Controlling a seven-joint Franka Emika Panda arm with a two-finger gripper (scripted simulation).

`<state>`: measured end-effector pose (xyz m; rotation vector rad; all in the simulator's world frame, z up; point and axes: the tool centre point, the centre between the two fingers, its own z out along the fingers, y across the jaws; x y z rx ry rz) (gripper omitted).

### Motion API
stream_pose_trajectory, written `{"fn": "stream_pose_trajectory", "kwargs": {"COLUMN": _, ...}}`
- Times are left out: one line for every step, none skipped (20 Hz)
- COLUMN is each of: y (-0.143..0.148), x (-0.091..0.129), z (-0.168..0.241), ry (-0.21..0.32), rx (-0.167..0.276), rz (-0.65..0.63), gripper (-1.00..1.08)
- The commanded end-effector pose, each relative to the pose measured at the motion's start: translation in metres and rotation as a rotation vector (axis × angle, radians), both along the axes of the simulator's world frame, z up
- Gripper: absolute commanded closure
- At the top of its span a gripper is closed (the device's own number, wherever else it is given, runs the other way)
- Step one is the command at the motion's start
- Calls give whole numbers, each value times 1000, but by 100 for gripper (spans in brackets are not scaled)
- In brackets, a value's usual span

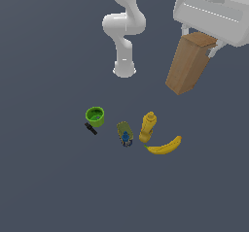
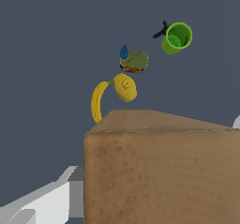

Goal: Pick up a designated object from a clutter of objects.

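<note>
The designated object, a tall plain brown box [image 1: 187, 65], hangs tilted high above the floor at the exterior view's upper right, with my gripper [image 1: 200, 41] shut on its top end. In the wrist view the brown box [image 2: 161, 171] fills the near foreground, one grey finger [image 2: 44, 202] showing beside it. The rest of the clutter lies far below: a yellow bottle [image 1: 148, 126], a banana [image 1: 165, 146], an olive item with blue detail [image 1: 125, 133], a green cup [image 1: 95, 116] and a small black piece [image 1: 91, 128].
The arm's white base [image 1: 124, 69] stands on the dark grey floor behind the clutter. In the wrist view the yellow bottle [image 2: 125, 87], banana [image 2: 98, 100], olive item [image 2: 133, 61] and green cup [image 2: 176, 38] sit beyond the box.
</note>
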<state>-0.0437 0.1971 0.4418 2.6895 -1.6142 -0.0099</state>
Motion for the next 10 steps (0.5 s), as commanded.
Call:
{"fn": "stream_pose_trajectory", "kwargs": {"y": -1, "x": 6, "z": 20, "ry": -8, "rx": 1, "rz": 0, "gripper": 108}}
{"fn": "stream_pose_trajectory", "kwargs": {"y": -2, "x": 8, "z": 25, "ry": -8, "rx": 1, "rz": 0, "gripper": 108}}
{"fn": "stream_pose_trajectory", "kwargs": {"y": -2, "x": 9, "z": 29, "ry": -8, "rx": 1, "rz": 0, "gripper": 108}}
{"fn": "stream_pose_trajectory", "kwargs": {"y": -3, "x": 11, "z": 34, "ry": -8, "rx": 1, "rz": 0, "gripper": 108}}
{"fn": "stream_pose_trajectory", "kwargs": {"y": -3, "x": 13, "z": 37, "ry": -8, "rx": 1, "rz": 0, "gripper": 108}}
{"fn": "stream_pose_trajectory", "kwargs": {"y": -3, "x": 14, "z": 41, "ry": -8, "rx": 1, "rz": 0, "gripper": 108}}
{"fn": "stream_pose_trajectory", "kwargs": {"y": -4, "x": 15, "z": 44, "ry": -8, "rx": 1, "rz": 0, "gripper": 108}}
{"fn": "stream_pose_trajectory", "kwargs": {"y": -4, "x": 16, "z": 47, "ry": -8, "rx": 1, "rz": 0, "gripper": 108}}
{"fn": "stream_pose_trajectory", "kwargs": {"y": -4, "x": 17, "z": 49, "ry": -8, "rx": 1, "rz": 0, "gripper": 108}}
{"fn": "stream_pose_trajectory", "kwargs": {"y": -4, "x": 18, "z": 51, "ry": -8, "rx": 1, "rz": 0, "gripper": 108}}
